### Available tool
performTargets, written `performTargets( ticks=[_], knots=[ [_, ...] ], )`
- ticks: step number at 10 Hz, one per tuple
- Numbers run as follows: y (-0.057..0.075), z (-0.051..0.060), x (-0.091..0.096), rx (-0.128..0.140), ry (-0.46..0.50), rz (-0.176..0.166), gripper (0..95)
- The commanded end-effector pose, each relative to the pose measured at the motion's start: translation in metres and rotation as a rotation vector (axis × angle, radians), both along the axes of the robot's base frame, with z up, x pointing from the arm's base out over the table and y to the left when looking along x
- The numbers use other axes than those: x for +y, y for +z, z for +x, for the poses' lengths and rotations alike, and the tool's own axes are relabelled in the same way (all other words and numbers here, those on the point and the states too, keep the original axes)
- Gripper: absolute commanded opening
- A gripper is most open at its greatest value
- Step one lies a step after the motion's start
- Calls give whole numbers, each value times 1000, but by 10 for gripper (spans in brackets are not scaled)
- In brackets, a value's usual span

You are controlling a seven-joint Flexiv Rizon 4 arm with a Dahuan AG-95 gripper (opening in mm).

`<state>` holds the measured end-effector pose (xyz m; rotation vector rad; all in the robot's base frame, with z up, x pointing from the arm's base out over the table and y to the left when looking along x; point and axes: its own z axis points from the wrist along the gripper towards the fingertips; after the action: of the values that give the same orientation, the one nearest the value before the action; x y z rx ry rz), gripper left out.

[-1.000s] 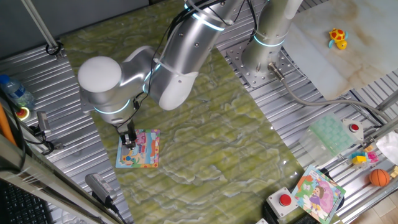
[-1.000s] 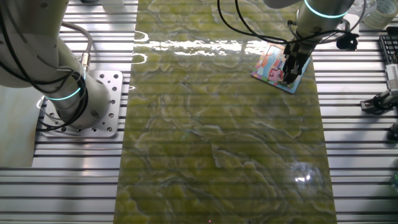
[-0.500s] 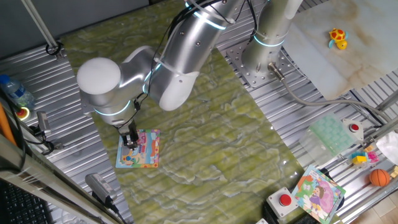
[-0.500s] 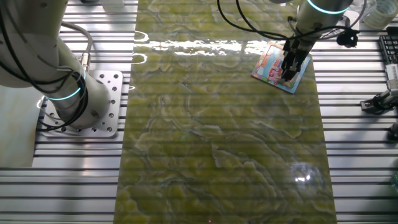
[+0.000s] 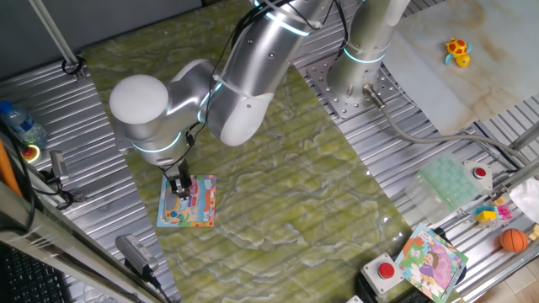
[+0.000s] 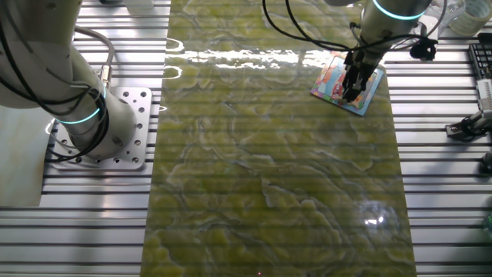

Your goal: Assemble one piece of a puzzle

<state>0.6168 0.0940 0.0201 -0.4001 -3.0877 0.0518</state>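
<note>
The puzzle [image 5: 188, 203] is a small square board with a light-blue border and an orange, pink and yellow cartoon picture. It lies flat on the green mat near the mat's left edge, and appears as the puzzle [image 6: 337, 83] in the other fixed view. My gripper [image 5: 179, 187] points straight down over the board's upper left part, its dark fingers close together at the surface. From the other side the gripper [image 6: 354, 89] covers the board's middle. The piece is hidden; I cannot see whether anything sits between the fingers.
A second board with a purple-and-green picture [image 5: 431, 261] lies at the lower right beside a red button box [image 5: 385, 273]. An orange ball [image 5: 513, 240], small toys [image 5: 490, 215] and a pale green tray [image 5: 450, 182] sit on the right. The arm's base [image 6: 92, 123] stands beside the mat.
The gripper has shifted slightly across the board, and the arm's elbow has moved a little with it. The board has stayed in place.
</note>
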Motion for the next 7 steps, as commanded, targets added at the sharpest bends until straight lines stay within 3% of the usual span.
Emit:
performTargets(
  ticks=[1, 2, 4, 5, 7],
  knots=[
    [-1, 0, 1, -2, 1, 3, 0],
    [-1, 0, 1, -2, 1, 3, 190],
    [-3, -1, -1, -7, 1, 4, 190],
    [-4, -1, -1, -11, 6, 6, 380],
    [-4, -1, -1, -9, 1, 9, 380]
  ],
)
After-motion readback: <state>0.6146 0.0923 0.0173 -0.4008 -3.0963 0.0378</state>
